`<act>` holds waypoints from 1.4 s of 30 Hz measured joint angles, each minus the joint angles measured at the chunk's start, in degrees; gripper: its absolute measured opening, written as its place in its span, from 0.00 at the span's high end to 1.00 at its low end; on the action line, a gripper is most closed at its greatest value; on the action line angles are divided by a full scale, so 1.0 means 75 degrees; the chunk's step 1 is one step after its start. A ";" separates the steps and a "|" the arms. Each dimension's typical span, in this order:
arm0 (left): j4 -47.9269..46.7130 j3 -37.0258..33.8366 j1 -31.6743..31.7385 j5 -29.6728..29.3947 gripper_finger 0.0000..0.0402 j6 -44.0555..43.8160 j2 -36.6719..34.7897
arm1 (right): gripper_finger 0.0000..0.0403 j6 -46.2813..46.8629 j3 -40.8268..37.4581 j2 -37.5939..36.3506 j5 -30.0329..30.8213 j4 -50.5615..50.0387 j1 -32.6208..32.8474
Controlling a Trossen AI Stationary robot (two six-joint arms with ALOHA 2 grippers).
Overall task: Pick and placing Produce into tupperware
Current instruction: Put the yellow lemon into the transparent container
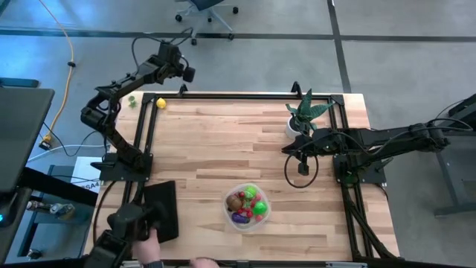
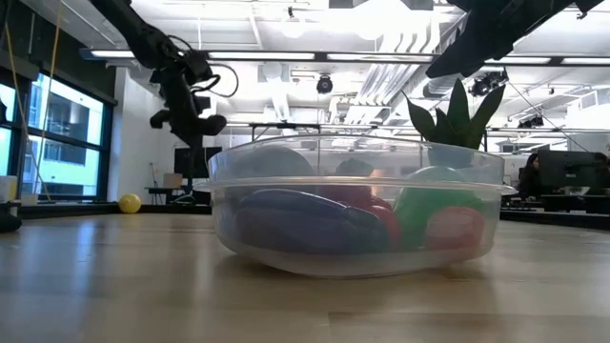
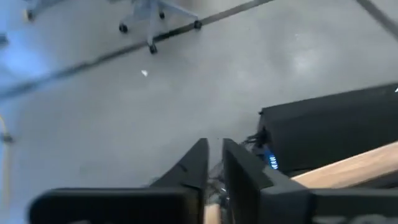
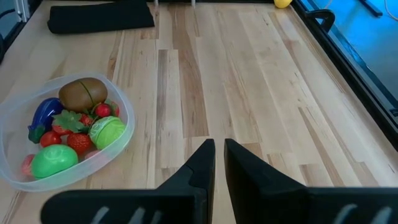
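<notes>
Broadly, the wooden table (image 1: 223, 141) fills the middle of the high view, framed by a dark rail, with grey floor and an office chair (image 1: 207, 10) beyond its far edge. Each arm reaches in from its own side. On the near left corner lies a flat black rectangle (image 1: 160, 208), and a person's hand (image 1: 152, 263) shows at the near edge beside it. A spiky green plant in a white pot (image 1: 303, 115) stands at the far right, just beside the right arm.

The tupperware (image 1: 227, 212) sits near the front edge, right of centre, well apart from both grippers, with nothing lying between it and either one. Inside it the produce (image 1: 248, 205) is piled together: a brown piece, a purple one, two bright green ones and small red ones. One yellow piece (image 1: 161, 103) remains outside, at the far left corner of the table, close to the rail.

The left gripper (image 3: 214, 158) is raised beyond the far left corner, pointing out over the floor, its fingers drawn close with only a thin gap and nothing between them. The right gripper (image 4: 217, 155) hangs over bare wood near the plant, its fingers likewise nearly together and empty.
</notes>
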 joint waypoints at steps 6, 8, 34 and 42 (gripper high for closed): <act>-0.1962 0.1341 -0.0067 -0.0028 0.95 0.1367 0.0008 | 0.94 -0.0002 0.0000 0.0000 0.0000 -0.0004 0.0003; -0.2730 0.1781 -0.0064 -0.0327 0.94 0.1683 0.0009 | 0.94 0.0001 0.0000 0.0000 0.0000 -0.0002 0.0003; -0.9340 0.5086 0.0195 -0.0932 1.00 0.1377 0.4092 | 0.94 -0.0261 0.0000 0.0000 -0.0865 -0.0365 0.0003; -0.9350 0.5007 0.0195 -0.1532 1.00 0.1261 0.4897 | 0.94 -0.0261 0.0000 0.0000 -0.0866 -0.1003 0.0003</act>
